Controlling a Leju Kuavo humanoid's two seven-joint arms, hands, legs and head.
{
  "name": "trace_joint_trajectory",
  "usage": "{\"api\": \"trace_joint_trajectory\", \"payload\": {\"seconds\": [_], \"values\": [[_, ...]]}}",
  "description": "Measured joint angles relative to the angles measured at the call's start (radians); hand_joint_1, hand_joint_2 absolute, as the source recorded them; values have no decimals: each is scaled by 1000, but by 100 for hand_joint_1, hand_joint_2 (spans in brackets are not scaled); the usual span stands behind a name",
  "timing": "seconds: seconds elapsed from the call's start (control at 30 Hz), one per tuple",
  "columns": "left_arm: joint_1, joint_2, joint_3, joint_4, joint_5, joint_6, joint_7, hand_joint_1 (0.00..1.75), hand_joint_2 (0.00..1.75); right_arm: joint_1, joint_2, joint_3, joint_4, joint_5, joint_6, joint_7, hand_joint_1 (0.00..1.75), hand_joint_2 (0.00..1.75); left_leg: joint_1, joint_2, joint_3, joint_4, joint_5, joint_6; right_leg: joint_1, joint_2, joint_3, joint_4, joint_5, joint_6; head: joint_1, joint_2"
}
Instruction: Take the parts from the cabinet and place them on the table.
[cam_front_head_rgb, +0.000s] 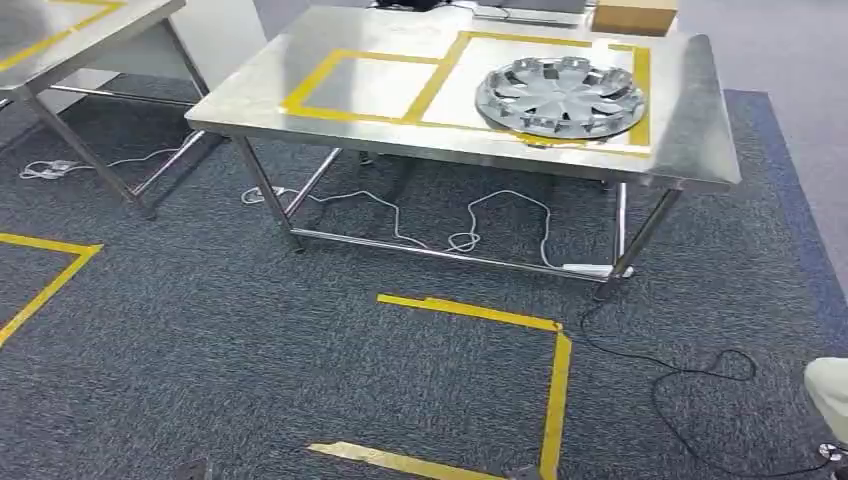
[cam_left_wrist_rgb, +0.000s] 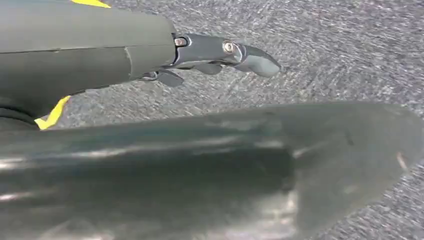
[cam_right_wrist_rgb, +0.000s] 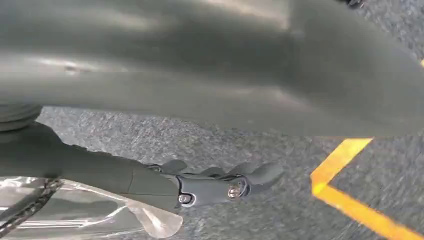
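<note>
A silver hubcap (cam_front_head_rgb: 560, 97) lies on the steel table (cam_front_head_rgb: 300, 60), inside the right-hand square of yellow tape. My left hand (cam_left_wrist_rgb: 220, 55) hangs over the grey carpet with its fingers stretched out and nothing in them. My right hand (cam_right_wrist_rgb: 215, 182) also hangs over the carpet with its fingers stretched out. A clear plastic bag (cam_right_wrist_rgb: 100, 215) with something dark inside lies against the hand's side near the wrist. I cannot tell whether the hand holds it.
A second steel table (cam_front_head_rgb: 70, 30) stands at the far left. Cables (cam_front_head_rgb: 470, 225) trail on the carpet under the main table and to the right (cam_front_head_rgb: 700, 375). Yellow tape (cam_front_head_rgb: 555, 385) marks a square on the floor before the table. A cardboard box (cam_front_head_rgb: 634, 15) sits at the table's far edge.
</note>
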Motion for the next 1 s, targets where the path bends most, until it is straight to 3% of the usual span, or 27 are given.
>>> {"api": "trace_joint_trajectory", "payload": {"seconds": [0.03,0.1,0.13,0.17,0.2,0.27,0.3,0.33,0.37,0.4,0.43,0.47,0.5,0.53,0.6,0.63,0.67,0.7,0.73,0.8,0.83,0.87,0.93,0.97,1.0], "values": [[1,0,0,0,-2,3,0,0,0,-3,1,5,0,2,-1,9,0,0,0,-4,-4,-3,-4,7,2,-7,13,3,-2,5,4,0],[1,2,-1,0,-7,10,0,0,0,-6,4,17,1,11,4,10,0,0,2,-24,-11,-13,-14,21,3,-24,11,5,-4,15,2,0],[2,0,-1,0,-8,11,0,0,0,-7,4,22,0,15,7,10,0,0,12,-34,-7,-22,-10,26,1,-8,-1,10,-18,23,1,0],[2,0,-1,0,-10,12,0,0,0,-8,4,28,1,17,9,8,0,0,13,-39,-9,-23,-8,31,1,42,-11,40,-40,27,7,0],[-1,0,-1,0,-10,12,0,0,0,-9,5,31,2,18,10,8,0,0,13,-49,-13,-23,-6,35,-4,72,-46,112,-74,29,10,0],[-2,-1,-1,0,-11,11,0,0,0,-5,5,34,3,22,14,8,0,0,12,-70,-19,-22,-3,39,-8,88,-140,290,-140,33,8,0],[-1,-1,-1,0,-13,12,3,0,0,-3,5,35,4,31,19,8,0,0,12,-80,-20,-22,-2,39,-8,89,-175,349,-149,34,9,0],[0,0,-1,0,-15,12,5,0,0,-2,5,39,5,43,22,8,0,0,12,-90,-18,-22,-2,38,-8,89,-187,353,-130,34,8,0],[1,0,-1,0,-21,12,9,0,0,-1,5,49,5,58,25,9,0,0,12,-103,-18,-21,-2,38,-8,90,-178,315,-88,33,8,0],[0,0,-2,0,-23,12,10,0,0,-2,5,60,6,77,31,9,0,0,12,-116,-17,-19,-2,37,-9,94,-149,233,-29,31,8,0],[-2,0,-4,0,-24,12,12,0,0,-2,5,71,6,96,36,10,0,0,12,-131,-16,-16,-2,35,-10,115,-108,128,33,28,9,0],[-2,-1,-6,0,-28,12,12,0,0,-1,5,82,8,111,41,11,0,0,13,-140,-19,-15,-1,31,-15,173,-83,66,47,26,9,0],[-6,-1,-8,0,-29,12,13,0,0,-1,5,86,10,116,43,12,0,0,6,-151,-27,-6,-1,25,-20,191,-79,49,43,25,8,0],[-7,-1,-9,0,-30,14,13,0,0,-2,6,93,11,122,43,15,0,0,9,-162,-37,-5,4,18,-18,183,-67,43,33,23,8,0],[-2,-1,-9,0,-30,14,15,0,0,-2,7,104,11,130,43,21,0,0,16,-183,-46,-9,15,2,-13,165,-74,46,38,14,7,0],[-1,0,-9,0,-30,17,15,0,0,-1,10,108,11,129,43,21,0,0,13,-193,-50,-7,15,-4,-21,150,-73,37,44,5,8,0],[0,0,-9,0,-30,18,15,0,0,-1,13,108,11,127,43,20,0,0,12,-150,-55,9,-2,-8,-21,134,-69,34,47,0,5,0],[-2,0,-9,0,-29,19,15,0,0,-1,15,108,11,124,43,18,0,0,11,-112,-76,57,-37,-12,-21,121,-69,33,47,-6,-4,0],[-5,0,-9,0,-28,19,15,0,0,-1,15,108,11,123,43,18,0,0,13,-92,-108,129,-76,-17,-19,104,-70,33,46,-8,-7,0],[-6,0,-10,0,-30,18,15,0,0,2,15,108,11,119,41,19,0,0,17,-75,-174,283,-140,-25,-17,70,-72,34,45,-9,-6,0],[-3,0,-11,0,-34,17,15,0,0,2,15,108,11,116,40,19,0,0,19,-72,-182,309,-141,-27,-17,55,-73,34,45,-9,-6,0],[-1,1,-13,0,-41,17,17,0,0,2,15,107,11,111,40,15,0,0,20,-71,-167,290,-120,-27,-17,43,-72,34,45,-8,-6,0],[0,0,-19,0,-48,17,18,0,0,1,15,107,11,103,40,5,0,0,20,-56,-83,134,-38,-22,-17,18,-69,35,42,-5,-6,0],[-1,0,-24,0,-52,18,18,0,0,1,15,107,11,99,40,0,0,0,18,-24,-30,41,-2,-17,-16,8,-65,35,40,-1,-7,0],[-4,0,-26,0,-53,20,18,0,0,2,15,107,11,92,42,-1,0,0,6,21,-10,3,-19,-13,-10,-1,-65,35,37,4,-6,0]]}}
